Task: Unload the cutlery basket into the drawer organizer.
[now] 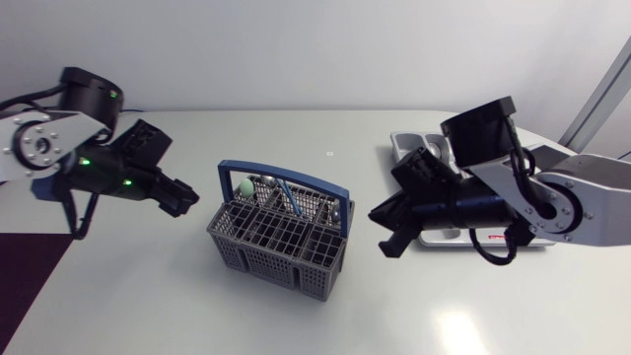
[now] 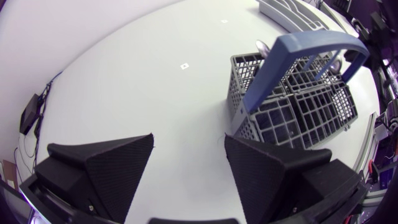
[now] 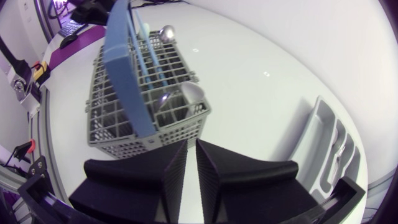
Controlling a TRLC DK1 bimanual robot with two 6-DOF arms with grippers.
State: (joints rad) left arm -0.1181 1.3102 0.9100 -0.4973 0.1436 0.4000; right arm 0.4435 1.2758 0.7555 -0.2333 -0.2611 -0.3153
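1. Left gripper (image 2: 188, 140): jaws wide, nothing between them, over bare table (image 1: 325, 316) just short of the basket (image 1: 279, 237).
2. Right gripper (image 3: 192, 149): jaws drawn to a slit, holding nothing, near the basket's other side.
3. Basket: stands upright mid-table between the two grippers, still loaded. Its blue handle (image 2: 305, 46) arches over the top.
4. Organizer (image 3: 323, 134): at the table's far right, behind the right arm.

Risks
- The light basket is likely to slide or tip if either gripper nudges a wall or pulls a piece out at an angle.
- The handle spans the opening, so a finger or lifted piece could catch on it.
- The blue piece leans across the basket. Taking it may drag a neighbour out.
- The right jaws are too narrow to take anything until they open.

Hidden
- The lower ends of the cutlery are lost inside the mesh, so count and kinds are unclear.
- The organizer is mostly covered by the right arm.
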